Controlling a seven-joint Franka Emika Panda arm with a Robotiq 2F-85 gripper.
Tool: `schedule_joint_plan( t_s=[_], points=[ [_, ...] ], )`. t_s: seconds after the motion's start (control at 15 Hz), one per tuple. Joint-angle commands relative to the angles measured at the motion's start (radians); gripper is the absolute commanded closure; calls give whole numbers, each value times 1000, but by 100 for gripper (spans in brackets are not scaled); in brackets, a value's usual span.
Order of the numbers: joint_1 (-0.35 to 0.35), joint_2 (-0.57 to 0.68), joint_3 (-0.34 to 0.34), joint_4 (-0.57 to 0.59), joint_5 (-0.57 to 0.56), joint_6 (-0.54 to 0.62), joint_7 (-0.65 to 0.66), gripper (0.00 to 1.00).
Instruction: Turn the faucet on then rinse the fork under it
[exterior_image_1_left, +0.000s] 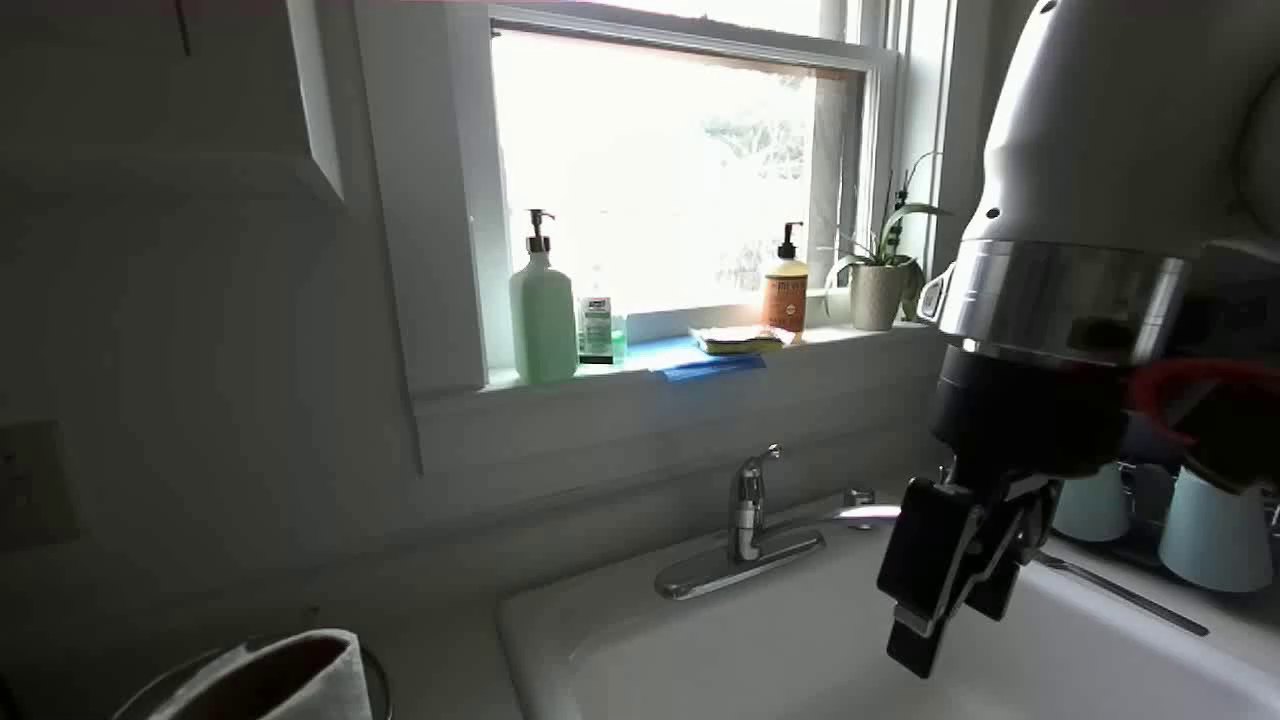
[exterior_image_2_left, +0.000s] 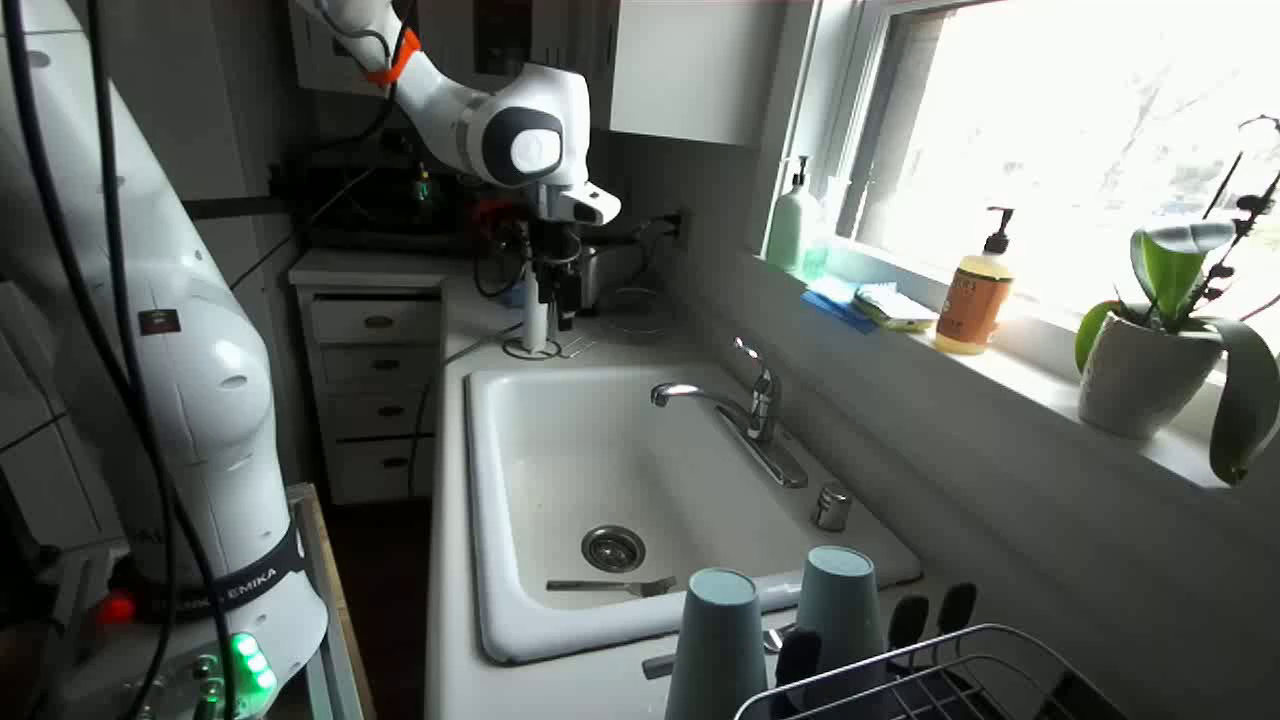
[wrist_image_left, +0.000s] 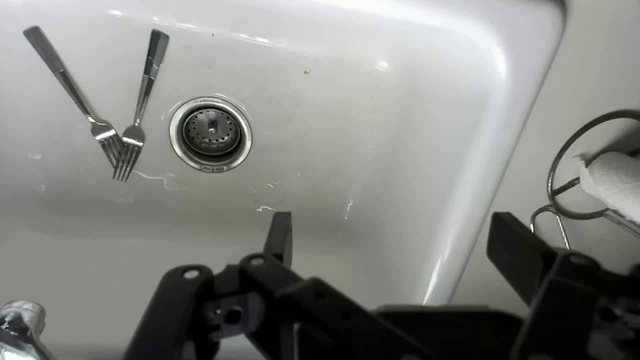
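The largest thing is the tabletop; the sink is set into it, so that the water should not run over the surface. Just beyond the far end of the sink, in an exterior view, stands a slim paper towel roll, I suppose for drying what is rinsed.

The faucet stands at the right edge of the sink in that same view. Its spout reaches left over the sink, which is sensible, because what falls from it should land inside. I see no water under it, so I judge that opening it is my first step.

My hand hangs at the far end of the sink, pointing down, with its fingers wide apart and nothing between them. This posture leaves it free, I think, either to pinch or to push.

At the near end, two pale blue cups seem to stand upside down, probably to let them dry.

Two forks lie on the sink floor, toward the near end. Their tines overlap but their handles spread apart, so a handle is the better place for my grip; lifting one fork may drag the other. Beside them sits the strainer, likely there to catch scraps.

Last, the faucet's lever slants up and left; I believe a gentle push can move it.
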Motion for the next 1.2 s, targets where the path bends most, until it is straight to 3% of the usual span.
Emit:
schedule_joint_plan(
  t_s=[0.0,0.4,0.73,1.13],
  points=[
    [13,0,-13,1,-5,-2,3,0],
    [7,3,-30,13,5,-24,-12,0],
    [-102,-2,-105,61,-39,5,103,0],
    [-173,129,-168,240,-55,8,137,0]
  ],
)
